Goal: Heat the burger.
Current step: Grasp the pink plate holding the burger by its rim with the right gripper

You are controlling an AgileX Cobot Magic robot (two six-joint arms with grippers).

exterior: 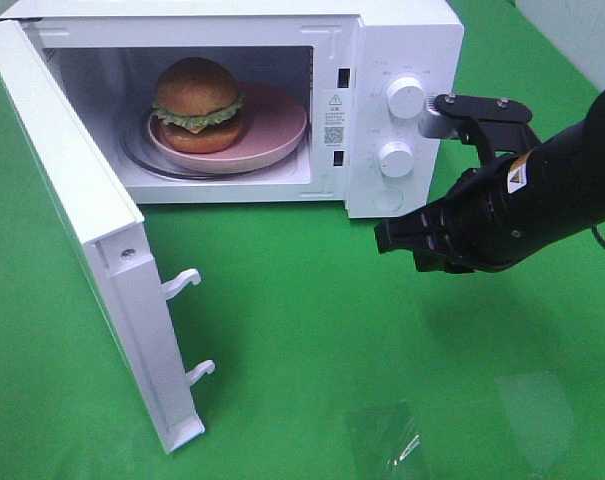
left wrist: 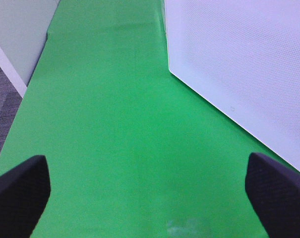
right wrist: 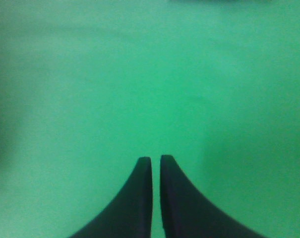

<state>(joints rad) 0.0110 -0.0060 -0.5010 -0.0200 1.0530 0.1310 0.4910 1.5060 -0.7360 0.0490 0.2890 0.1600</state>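
– Green cloth (exterior: 302, 330) is covering the whole tabletop. Item one: where is the round burger with glossy golden-brown bun halves and frilly green lettuce sitting?
– Burger (exterior: 197, 103) is resting on a shallow pink plate (exterior: 277, 135). The plate is lying on a clear glass turntable (exterior: 132, 155) inside the white microwave oven (exterior: 402, 30). I judge it is loaded and waiting for heat.
– Door?
– White microwave door (exterior: 72, 220) is hanging wide open toward the left. Reaching for the knobs is looking like the step in hand.
– Controls?
– Upper white round knob (exterior: 405, 98) and lower white round knob (exterior: 395, 157) are sitting on the front panel.
– Grippers?
– Right gripper (exterior: 382, 238) is hovering in front of the panel, lower than the knobs. Its black fingers are pressing nearly together on nothing, perhaps kept slim for pushing. Left gripper (left wrist: 146, 158) is waiting over the cloth beside a white dotted panel (left wrist: 239, 64). Its fingers are spreading wide and gripping nothing.
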